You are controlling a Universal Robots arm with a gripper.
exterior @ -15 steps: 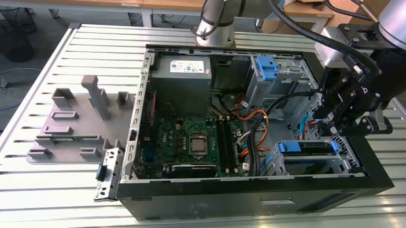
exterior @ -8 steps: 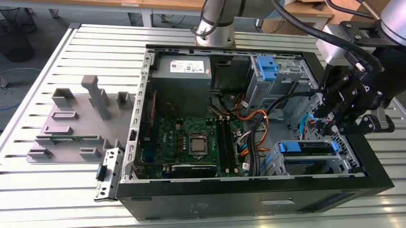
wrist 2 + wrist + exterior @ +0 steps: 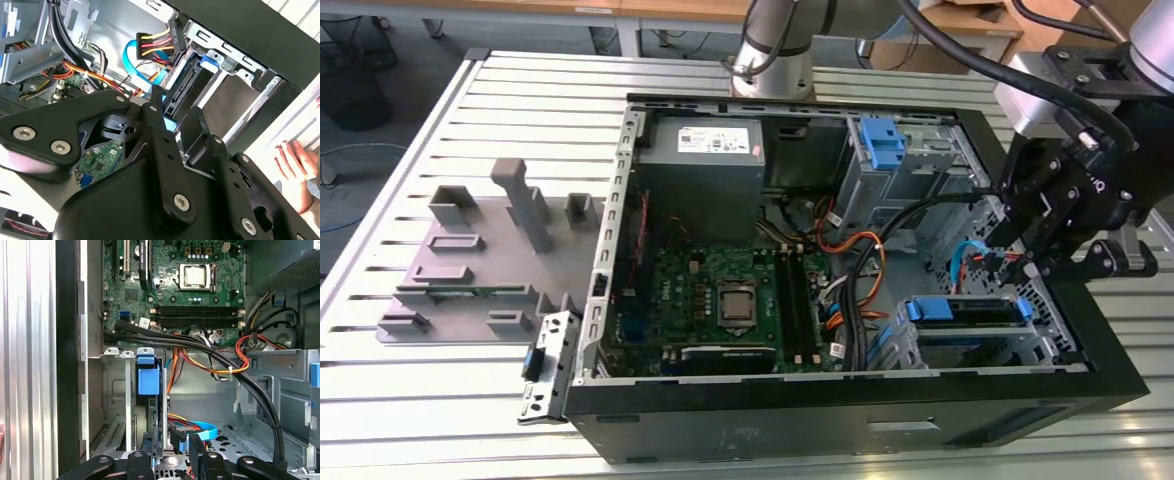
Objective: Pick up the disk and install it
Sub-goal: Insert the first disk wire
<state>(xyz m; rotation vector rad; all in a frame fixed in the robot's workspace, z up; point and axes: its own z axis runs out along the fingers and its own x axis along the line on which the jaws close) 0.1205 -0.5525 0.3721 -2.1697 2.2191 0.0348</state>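
Observation:
The disk point(image 3: 965, 310) stands on edge in the metal drive cage point(image 3: 1047, 335) at the case's near corner, on the exterior view's right. Its blue carrier frame point(image 3: 148, 377) faces up. In the second wrist view the disk point(image 3: 182, 90) sits in the slot, beside a black connector on red and yellow wires. My gripper point(image 3: 1023, 268) hangs just above the cage. In the first wrist view the gripper point(image 3: 170, 460) is open, its black fingers point(image 3: 140, 460) either side of the disk's end with a gap showing. The gripper point(image 3: 175, 122) appears just short of the disk.
The open computer case point(image 3: 854, 400) lies on a slatted aluminium table. Inside are a motherboard point(image 3: 720, 300), a grey power supply point(image 3: 707, 145), a second cage with a blue latch point(image 3: 883, 140) and cable bundles point(image 3: 215, 360). A grey fixture plate point(image 3: 480, 250) lies beside the case. A hand point(image 3: 295, 165) rests outside the case.

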